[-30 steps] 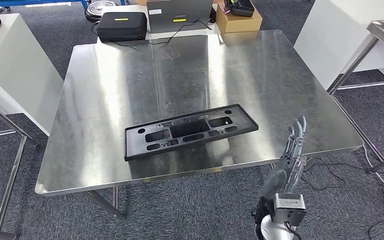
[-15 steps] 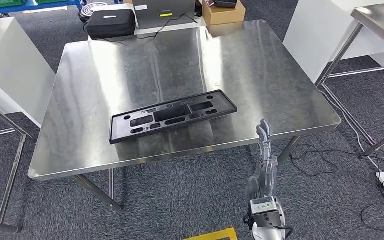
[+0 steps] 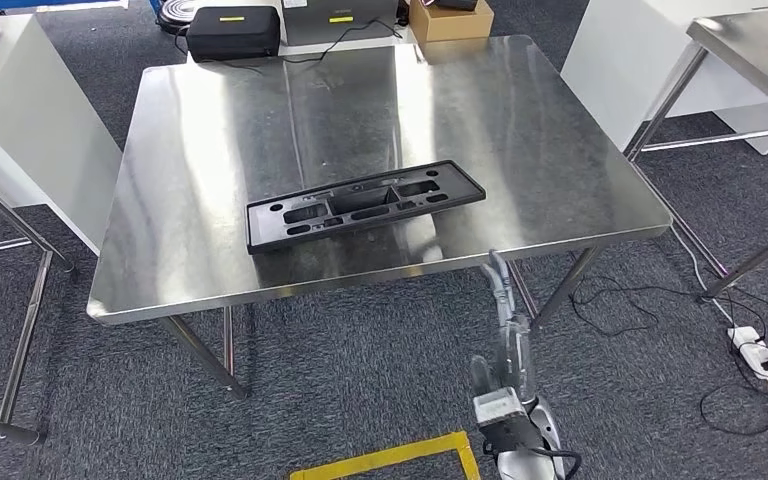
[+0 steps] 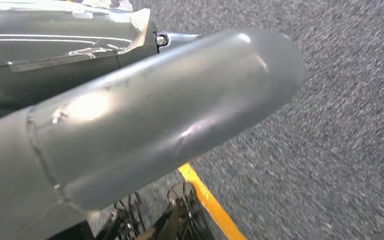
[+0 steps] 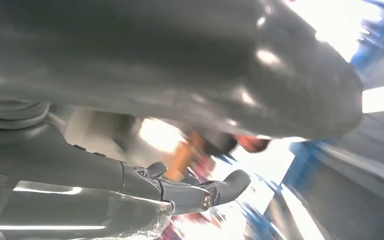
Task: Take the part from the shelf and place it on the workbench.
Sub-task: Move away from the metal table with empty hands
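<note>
Between frames the whole view has shifted, so we read camera motion, not part motion. We judge placement complete: the part (image 3: 364, 204), a long black plastic frame with cut-outs, lies flat near mid-bench (image 3: 560, 150). Our right robot hand (image 3: 508, 320), fingers extended and empty, hangs off the front edge; the left robot hand's (image 4: 145, 125) state we cannot tell.

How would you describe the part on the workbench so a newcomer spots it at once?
Find the big steel workbench in the middle of the head view. On its near half lies the part, a long flat black plastic frame with cut-out slots, set slightly aslant. It is the sole thing on the shiny top; the black case sits beyond the far edge.
</note>
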